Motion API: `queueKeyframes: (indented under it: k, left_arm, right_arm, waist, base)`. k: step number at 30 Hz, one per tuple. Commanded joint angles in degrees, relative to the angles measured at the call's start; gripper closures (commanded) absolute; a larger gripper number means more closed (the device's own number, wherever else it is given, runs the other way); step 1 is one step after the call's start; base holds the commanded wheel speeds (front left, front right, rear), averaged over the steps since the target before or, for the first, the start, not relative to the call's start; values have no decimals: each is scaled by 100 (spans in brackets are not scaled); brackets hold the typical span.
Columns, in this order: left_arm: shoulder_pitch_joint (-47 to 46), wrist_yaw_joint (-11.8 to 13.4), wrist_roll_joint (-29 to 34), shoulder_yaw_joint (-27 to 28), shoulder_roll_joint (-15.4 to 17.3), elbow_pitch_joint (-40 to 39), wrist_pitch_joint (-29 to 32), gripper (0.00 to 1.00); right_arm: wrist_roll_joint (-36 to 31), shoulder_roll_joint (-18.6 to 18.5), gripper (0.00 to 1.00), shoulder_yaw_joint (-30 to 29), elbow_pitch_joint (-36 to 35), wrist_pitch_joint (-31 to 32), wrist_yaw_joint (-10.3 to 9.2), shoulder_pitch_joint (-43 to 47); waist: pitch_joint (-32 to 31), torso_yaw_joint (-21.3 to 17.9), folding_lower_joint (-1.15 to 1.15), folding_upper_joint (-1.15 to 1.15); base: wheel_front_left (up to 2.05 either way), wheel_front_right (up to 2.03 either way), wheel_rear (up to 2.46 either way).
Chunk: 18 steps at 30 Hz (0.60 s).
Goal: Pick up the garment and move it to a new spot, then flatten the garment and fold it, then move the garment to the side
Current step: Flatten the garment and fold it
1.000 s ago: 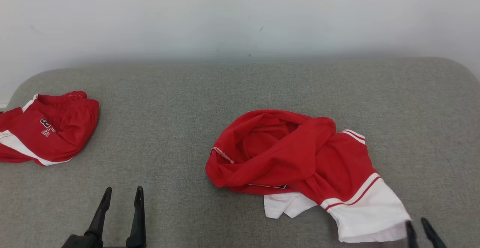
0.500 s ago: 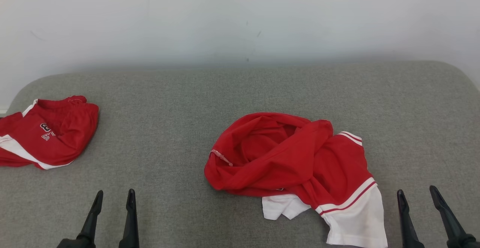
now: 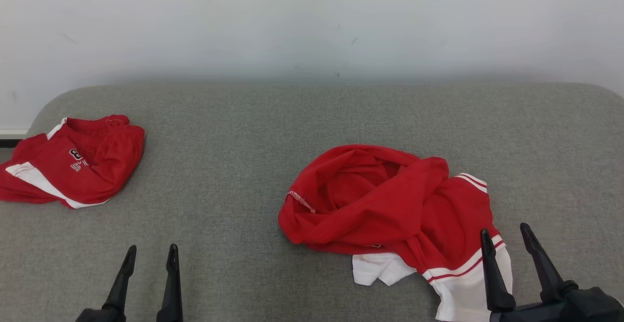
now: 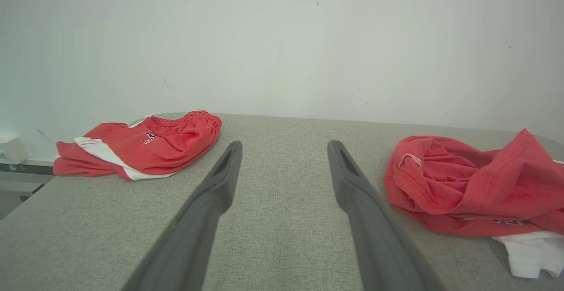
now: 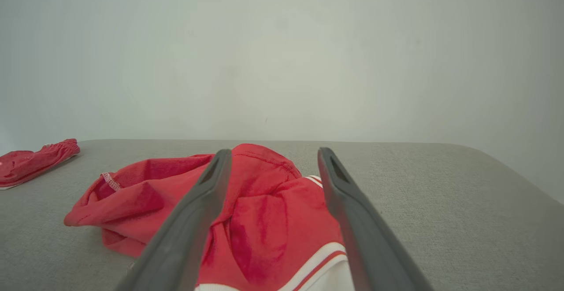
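The garment [image 3: 385,205] is a crumpled red shirt with white striped sleeve ends, lying in a heap right of centre on the grey surface; the left wrist view has it [image 4: 467,185] at the right, the right wrist view [image 5: 260,207] straight ahead. Open and holding nothing, my right gripper [image 3: 506,231] hovers over the garment's near right white sleeve end [image 3: 468,288], its fingers [image 5: 207,203] framing the cloth. At the lower left, my left gripper [image 3: 150,255] stands open above bare grey fabric, well left of the garment.
A second red and white garment [image 3: 73,166] lies folded at the far left edge of the grey padded surface [image 3: 224,166]; it also shows as red cloth [image 4: 145,143] in the left wrist view. A pale wall [image 3: 312,20] stands behind. The surface's rounded corners lie at far left and far right.
My right gripper let go of the white sleeve, opened, and rose further into the head view over the garment's right side. The head camera shifted a little. The left gripper stayed open.
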Motion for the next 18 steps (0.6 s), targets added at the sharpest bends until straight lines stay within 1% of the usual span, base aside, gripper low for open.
queueKeyframes:
  k: [1, 4, 7, 10, 15, 16, 18]
  left_arm:
    - [11, 4, 28, 5, 28, -25, -20, 0]
    - [-72, 4, 42, -134, 67, -15, -20, 0]
    - [-329, 4, 27, -447, 171, 11, -20, 0]
    - [-738, 4, -39, -917, 293, 109, -20, 0]
    - [-1576, 5, -266, -1861, 511, 466, -20, 0]
    - [-1576, 5, -266, -1861, 511, 466, -20, 0]
    - [-1898, 5, -381, -2227, 603, 653, -17, 0]
  right_arm:
    - [-40, 28, 0, 14, 26, -27, -12, -27]
    - [-57, 44, 0, 24, 50, -27, -12, -67]
    - [-68, 43, 0, 43, 69, -28, -13, -120]
    - [-69, 40, 0, 63, 89, -27, -13, -192]
    - [-62, 66, 0, 107, 143, -28, -13, -288]
    - [-62, 66, 0, 107, 143, -28, -13, -288]
    - [-49, 71, 0, 116, 161, -28, -13, -325]
  waist:
    - [4, 13, 0, 0]
    - [32, 11, 0, 0]
    - [98, -28, 0, 0]
    - [174, -109, 0, 0]
    - [298, -334, 0, 0]
    - [298, -334, 0, 0]
    - [352, -447, 0, 0]
  base:
    - [0, 0, 0]
    - [0, 0, 0]
    - [0, 0, 0]
    - [0, 0, 0]
    - [0, 0, 0]
    - [0, 0, 0]
    - [0, 0, 0]
